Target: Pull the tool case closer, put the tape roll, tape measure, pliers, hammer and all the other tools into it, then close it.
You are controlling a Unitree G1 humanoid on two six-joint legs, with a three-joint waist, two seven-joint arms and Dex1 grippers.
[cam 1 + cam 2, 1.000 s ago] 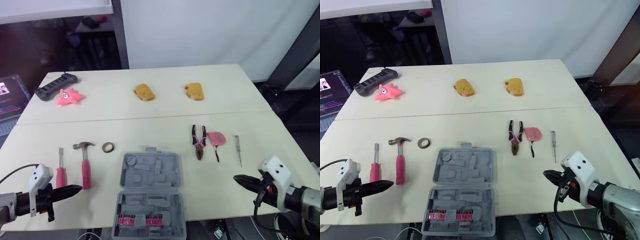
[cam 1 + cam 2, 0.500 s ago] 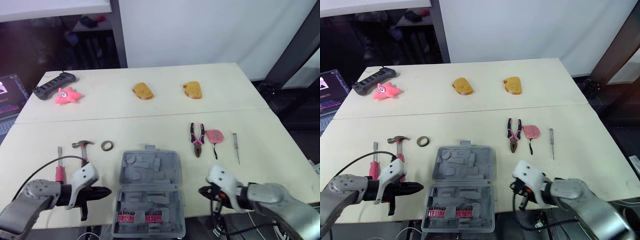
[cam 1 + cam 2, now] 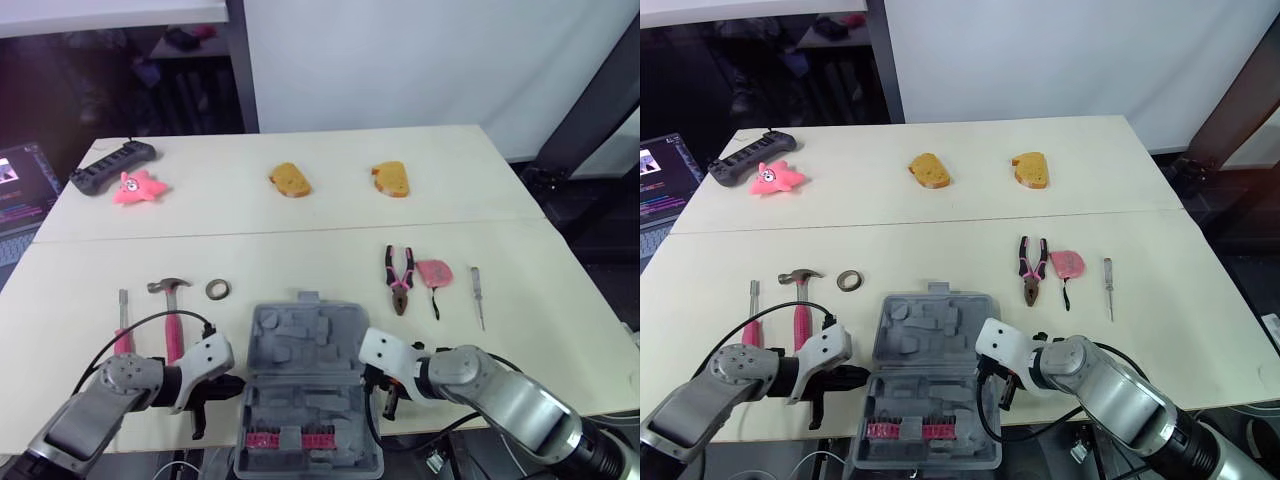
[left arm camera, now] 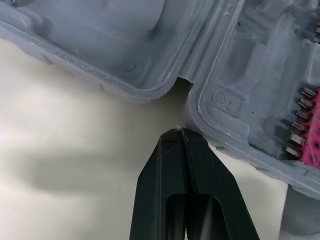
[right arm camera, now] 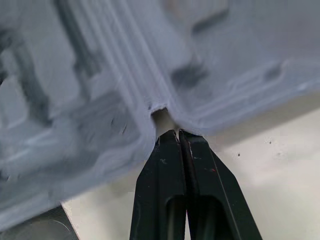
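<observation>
The open tool case (image 3: 305, 345) lies at the near edge of the desk (image 3: 300, 250). The left pincer (image 4: 179, 132) and right pincer (image 5: 177, 133), both closed and empty, point into its hinge notches from either side. Beyond the case lie the hammer (image 3: 170, 318) and tape roll (image 3: 217, 290) to its left, and the pliers (image 3: 399, 281) and tape measure (image 3: 433, 274) to its right.

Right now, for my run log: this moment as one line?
case: open | left end effector: shut, at hinge notch | right end effector: shut, at hinge notch | hammer, pliers: on table
</observation>
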